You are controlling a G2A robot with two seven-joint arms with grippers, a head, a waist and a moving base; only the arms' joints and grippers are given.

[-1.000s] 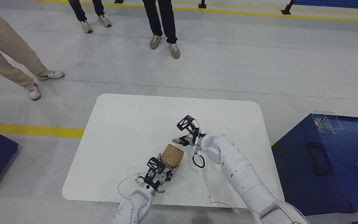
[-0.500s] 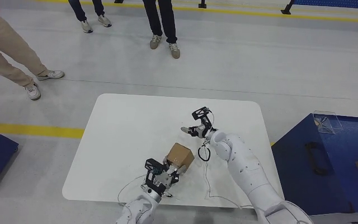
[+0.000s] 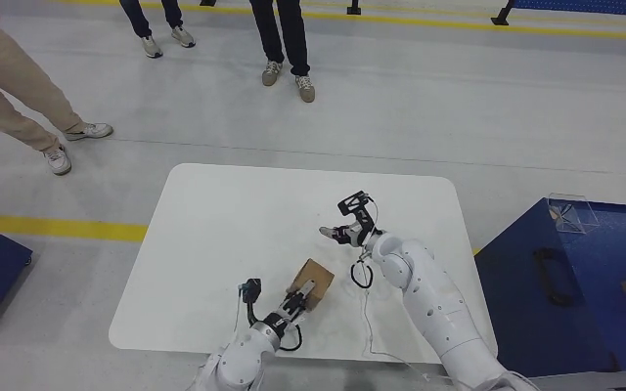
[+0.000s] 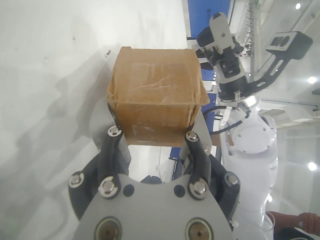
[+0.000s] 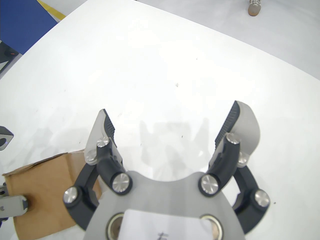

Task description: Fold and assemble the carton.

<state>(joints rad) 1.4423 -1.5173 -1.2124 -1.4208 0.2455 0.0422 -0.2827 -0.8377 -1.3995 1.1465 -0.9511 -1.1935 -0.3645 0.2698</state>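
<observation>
A small brown carton [image 3: 314, 282] sits tilted near the front middle of the white table [image 3: 215, 225], its flaps folded in. My left gripper [image 3: 299, 298] is partly open at the carton's near end. In the left wrist view the carton [image 4: 155, 93] is between the two fingers of the left gripper [image 4: 153, 129]. My right gripper [image 3: 342, 232] hovers open above the table, behind and to the right of the carton and apart from it. Nothing lies between the fingers of the right gripper [image 5: 170, 116], and the carton [image 5: 42, 183] shows beside it.
A blue platform [image 3: 558, 283] stands off the table's right side. Loose cables [image 3: 364, 313] hang from the right arm over the table's front right part. The table's front edge [image 3: 176, 344] lies close to the left gripper.
The left gripper has swung the carton a little toward the table's front edge and turned it. The right gripper has drawn back from the carton, to the right and farther away.
</observation>
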